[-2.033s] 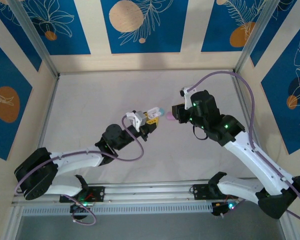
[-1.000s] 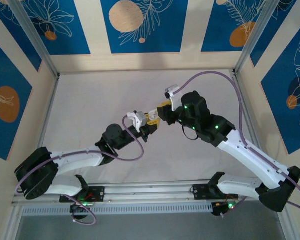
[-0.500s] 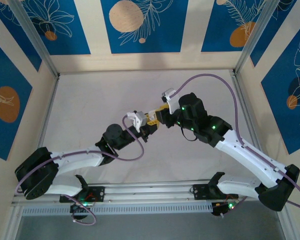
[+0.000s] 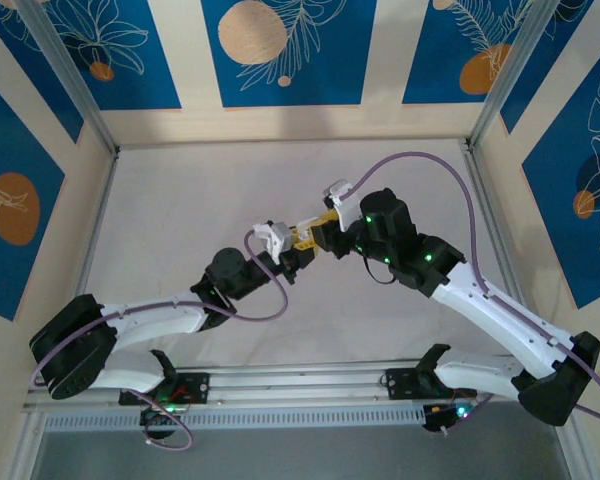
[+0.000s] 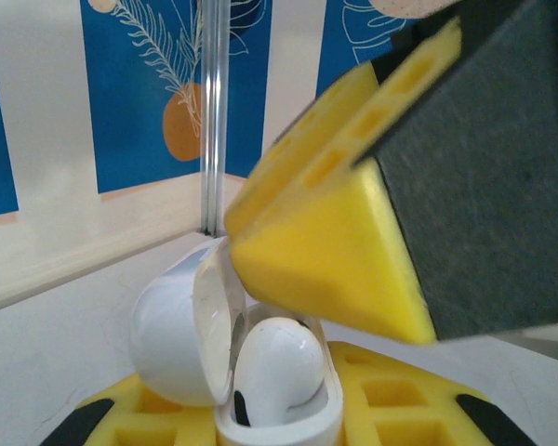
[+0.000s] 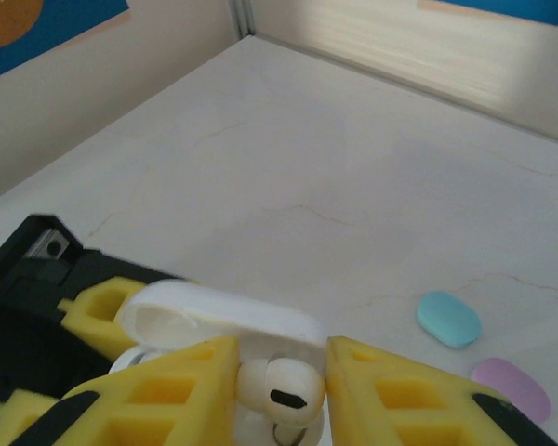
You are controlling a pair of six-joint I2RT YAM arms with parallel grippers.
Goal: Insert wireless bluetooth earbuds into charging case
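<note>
While left gripper (image 4: 301, 240) holds case (image 5: 172, 334) | earbud (image 6: 277, 388) (white) between right gripper's (image 6: 281, 370) fingers (image 6: 381, 383)

pale table (image 4: 180, 190), blue leaf-patterned wall panels (image 4: 280, 60), a metal corner post (image 5: 212, 111).

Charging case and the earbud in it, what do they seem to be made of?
The charging case: likely hard plastic, glossy white; soft highlights on its rounded lid. The earbud: probably the same glossy white plastic, with a bright sheen.
</note>
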